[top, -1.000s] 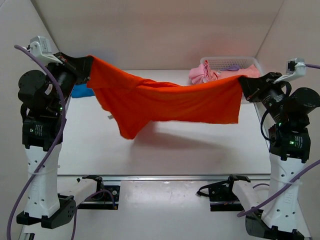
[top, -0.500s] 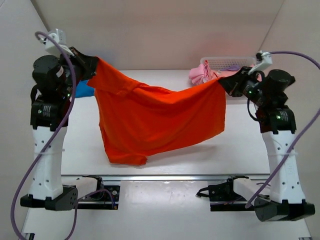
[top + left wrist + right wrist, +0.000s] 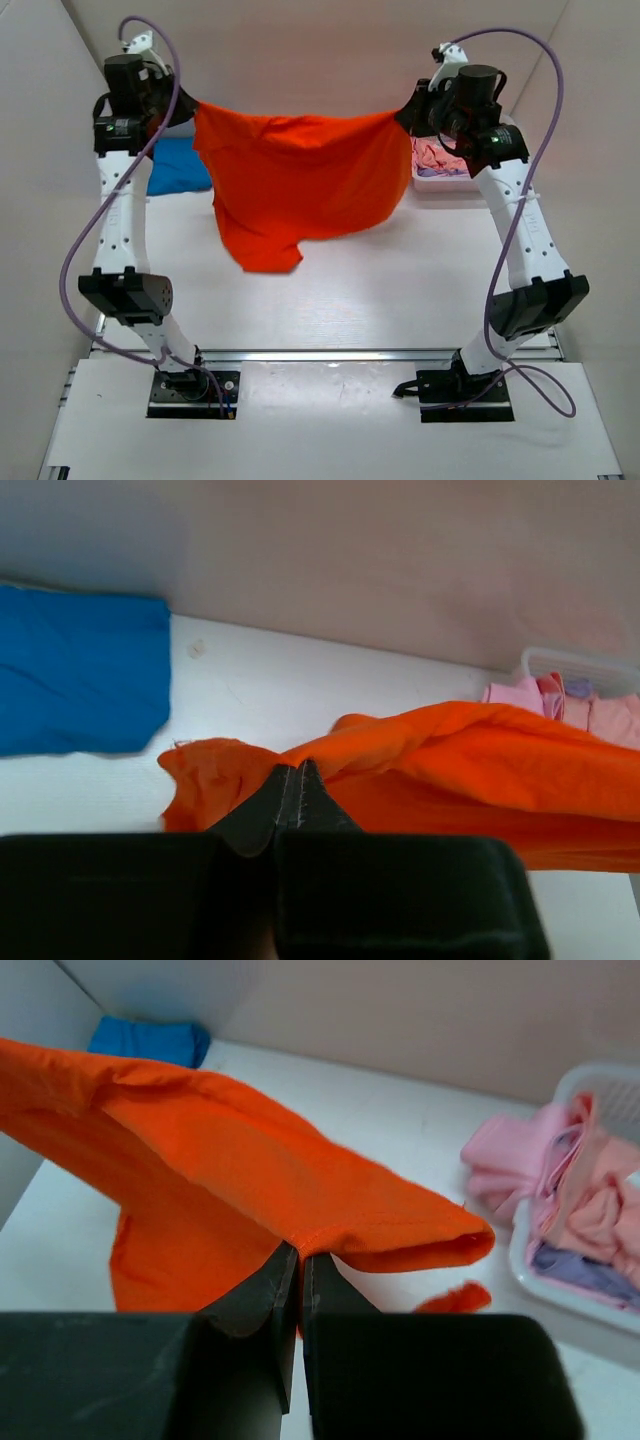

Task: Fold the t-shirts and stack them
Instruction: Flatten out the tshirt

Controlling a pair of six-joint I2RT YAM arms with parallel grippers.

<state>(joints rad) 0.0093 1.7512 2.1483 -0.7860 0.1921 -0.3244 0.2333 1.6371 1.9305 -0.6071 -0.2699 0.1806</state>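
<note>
The orange-red t-shirt (image 3: 300,180) hangs stretched between my two grippers, high above the table's far half. My left gripper (image 3: 190,112) is shut on its left top corner; in the left wrist view the gripper (image 3: 293,770) pinches the orange cloth (image 3: 480,750). My right gripper (image 3: 405,112) is shut on its right top corner; in the right wrist view the gripper (image 3: 300,1252) pinches the hem (image 3: 230,1150). A folded blue t-shirt (image 3: 178,165) lies flat at the far left. Pink and lilac t-shirts (image 3: 440,160) sit in the basket.
A white lattice basket (image 3: 450,183) stands at the far right, behind my right arm; it also shows in the right wrist view (image 3: 560,1280). White walls close in the back and both sides. The shirt's lower edge hangs just above the table (image 3: 330,290).
Both arms have come down and reached toward the back wall, bringing the orange-red shirt lower and farther. The shirt now hangs more vertically, its top edge pulled straighter.
</note>
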